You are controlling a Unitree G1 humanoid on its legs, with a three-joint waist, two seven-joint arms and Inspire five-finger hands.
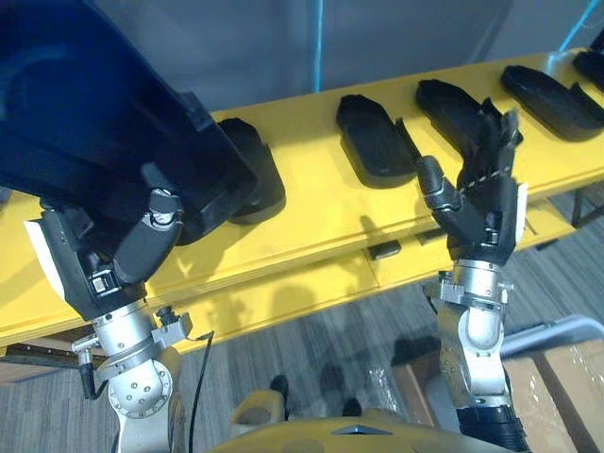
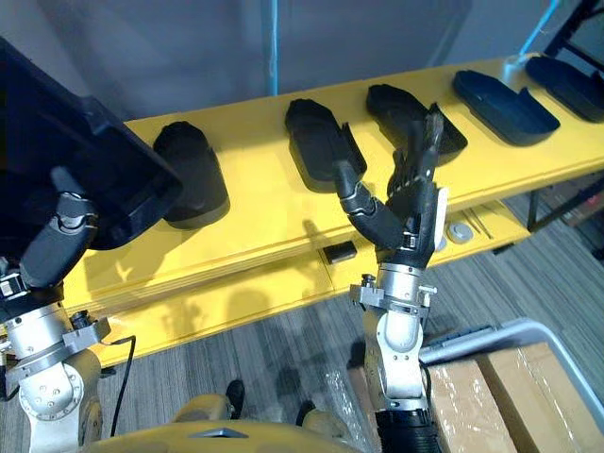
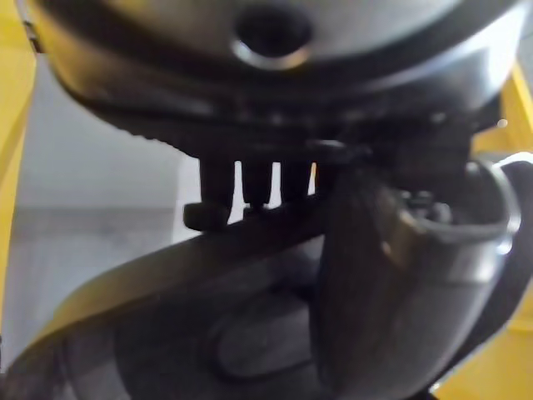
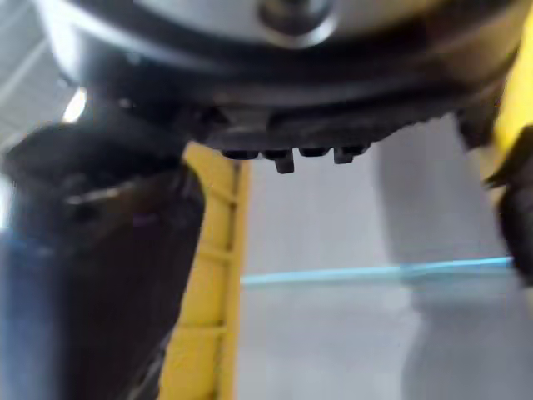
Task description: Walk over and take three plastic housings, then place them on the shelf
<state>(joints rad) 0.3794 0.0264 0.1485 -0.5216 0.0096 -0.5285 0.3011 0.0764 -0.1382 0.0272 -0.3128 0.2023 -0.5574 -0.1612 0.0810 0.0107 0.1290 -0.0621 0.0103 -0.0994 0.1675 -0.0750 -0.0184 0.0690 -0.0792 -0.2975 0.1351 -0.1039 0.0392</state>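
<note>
My left hand [image 1: 142,236] is at the lower left, its thumb [image 3: 408,267] and fingers curled on a large black plastic housing [image 1: 94,113] that it holds up over the left end of the yellow shelf [image 1: 321,226]. Several more black housings lie in a row on the shelf, among them one [image 1: 250,165] just right of the held one, another [image 1: 373,137] at the middle and a third [image 1: 453,109] behind my right hand. That right hand [image 1: 481,198] stands upright before the shelf's front edge, open, fingers straight, holding nothing.
A small black part [image 1: 384,250] sits on the shelf's lower front ledge. A grey plastic bin holding cardboard boxes stands on the floor at the lower right. Behind the shelf rises a grey wall with a blue line [image 1: 318,47].
</note>
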